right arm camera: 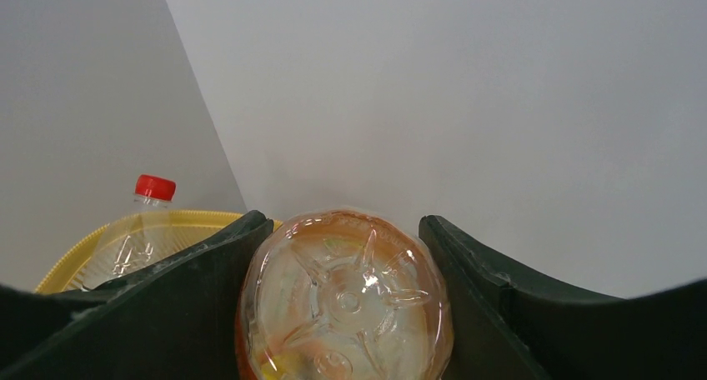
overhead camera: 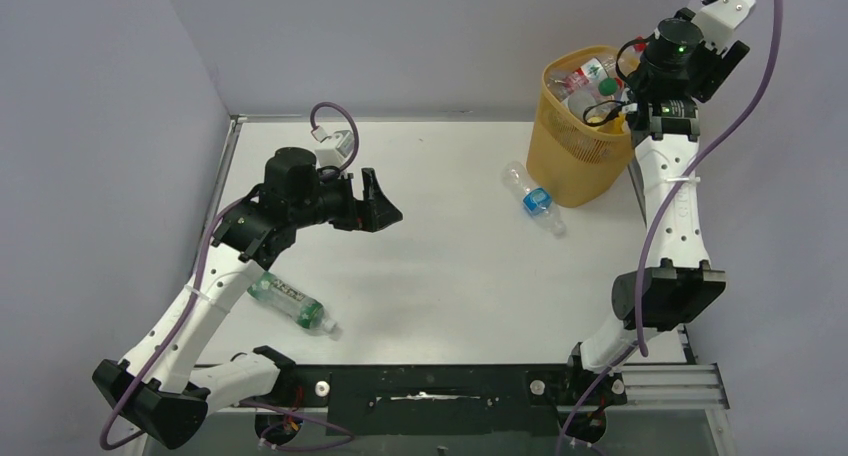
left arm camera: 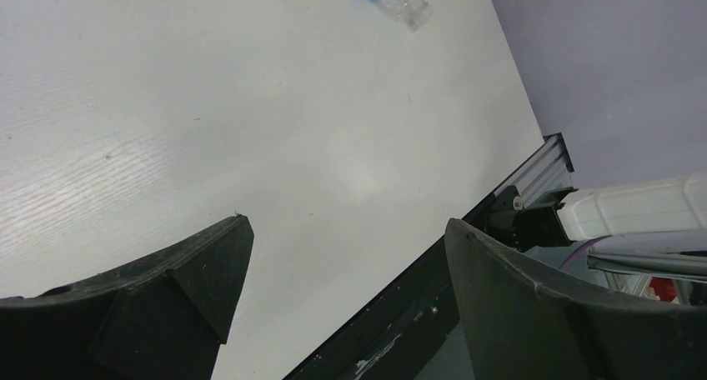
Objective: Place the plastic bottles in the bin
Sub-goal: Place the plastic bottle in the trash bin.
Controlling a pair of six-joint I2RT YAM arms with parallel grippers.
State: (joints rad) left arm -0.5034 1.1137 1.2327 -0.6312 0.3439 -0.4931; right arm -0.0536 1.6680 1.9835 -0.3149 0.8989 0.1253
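Right gripper (right arm camera: 343, 223) beside bin (overhead camera: 570, 161), clamped on orange bottle (right arm camera: 346, 305).
Left gripper (left arm camera: 348, 224) gapes empty above table (overhead camera: 450, 276); blue-label bottle (overhead camera: 535, 198) beside bin, green-label bottle (overhead camera: 292, 304) near-left.

You see both arms built alike: the left arm (overhead camera: 200, 311) and the right arm (overhead camera: 672, 201) wear smooth white shells between chunky black joint housings. A purple cable (overhead camera: 205, 251) loops along each. White camera blocks (overhead camera: 722, 16) sit at the wrists, and a green light (overhead camera: 681, 47) glows on the right one. The left hand (overhead camera: 383, 200) and right hand (right arm camera: 346, 230) carry matte black, broad, wedge-shaped fingers (left arm camera: 192, 288).
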